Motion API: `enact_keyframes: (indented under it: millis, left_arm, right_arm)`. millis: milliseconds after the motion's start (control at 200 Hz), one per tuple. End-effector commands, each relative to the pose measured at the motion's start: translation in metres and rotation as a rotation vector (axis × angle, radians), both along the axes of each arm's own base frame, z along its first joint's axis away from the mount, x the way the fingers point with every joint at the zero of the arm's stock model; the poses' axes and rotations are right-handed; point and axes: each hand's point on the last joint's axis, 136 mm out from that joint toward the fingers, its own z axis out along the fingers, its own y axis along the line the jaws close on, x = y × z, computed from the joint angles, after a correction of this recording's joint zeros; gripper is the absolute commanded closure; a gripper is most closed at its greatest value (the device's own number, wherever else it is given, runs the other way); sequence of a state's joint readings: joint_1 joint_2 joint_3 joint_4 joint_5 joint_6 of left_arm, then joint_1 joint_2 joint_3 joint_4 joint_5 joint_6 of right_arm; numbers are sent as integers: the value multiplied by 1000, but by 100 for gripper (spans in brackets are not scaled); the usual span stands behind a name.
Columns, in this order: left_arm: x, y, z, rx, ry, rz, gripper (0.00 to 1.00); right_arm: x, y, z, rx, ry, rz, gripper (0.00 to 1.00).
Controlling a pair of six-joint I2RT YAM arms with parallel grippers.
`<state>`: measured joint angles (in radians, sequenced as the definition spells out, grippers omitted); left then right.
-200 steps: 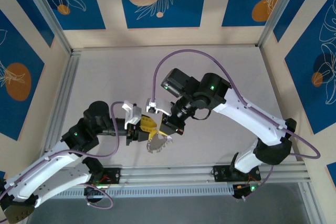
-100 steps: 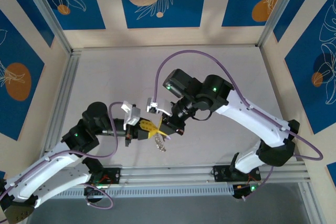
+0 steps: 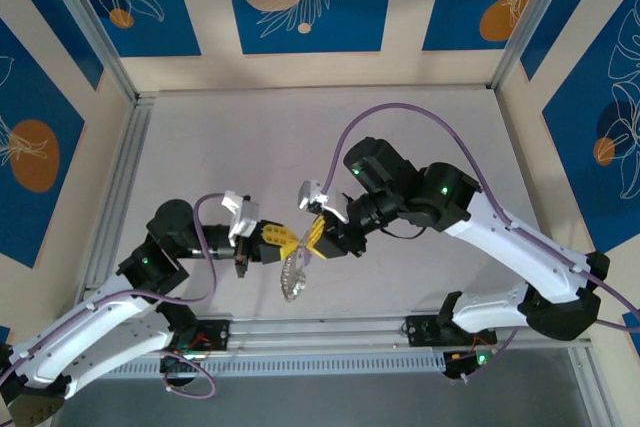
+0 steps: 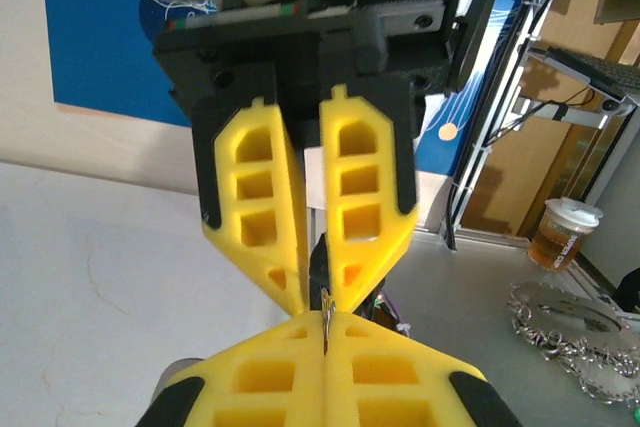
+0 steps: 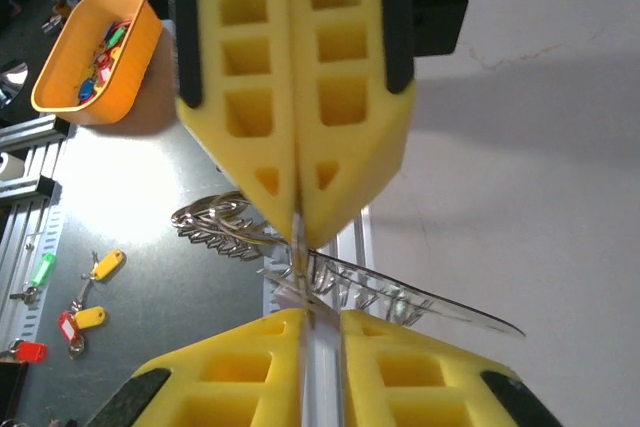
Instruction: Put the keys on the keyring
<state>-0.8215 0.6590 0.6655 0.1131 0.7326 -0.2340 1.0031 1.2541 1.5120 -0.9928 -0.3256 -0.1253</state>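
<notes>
The keyring (image 3: 292, 275) is hanging above the table where the grippers meet. The left gripper (image 4: 326, 332) is clamping its thin edge. The right gripper (image 4: 322, 292) is standing slightly parted; I cannot tell if it is gripping. I'm worrying about the smooth edge slipping, the clear, silvery part below dragging it down.

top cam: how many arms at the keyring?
2: left gripper on the left, right gripper on the right, tips meeting mid-table; the keyring hangs just below them.
</notes>
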Motion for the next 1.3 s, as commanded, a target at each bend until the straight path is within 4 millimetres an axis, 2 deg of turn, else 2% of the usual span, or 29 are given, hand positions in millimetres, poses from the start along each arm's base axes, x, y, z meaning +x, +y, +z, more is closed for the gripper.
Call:
enact_keyframes:
  millis: [0, 255, 425, 675, 925, 1156, 1296]
  left_arm:
    - [-5, 3, 22, -72, -47, -15, 100]
    - [-7, 2, 23, -80, -48, -26, 100]
    - [-7, 3, 23, -82, -51, -26, 100]
    - [-10, 5, 26, -95, -64, -33, 100]
    - [-11, 6, 29, -115, -69, -37, 100]
    - [-12, 8, 29, -117, -71, -33, 100]
    - [-13, 9, 29, -112, -77, -32, 100]
  right_arm:
    - [-4, 2, 10, 66, 13, 22, 85]
    - [-7, 5, 18, 134, 31, 46, 100]
    - [-9, 8, 15, 136, 62, 62, 100]
    - [4, 11, 1, 100, 142, 11, 100]
    - [3, 15, -9, 91, 186, 20, 100]
    - [3, 9, -12, 95, 176, 1, 100]
    - [0, -5, 2, 154, 137, -13, 79]
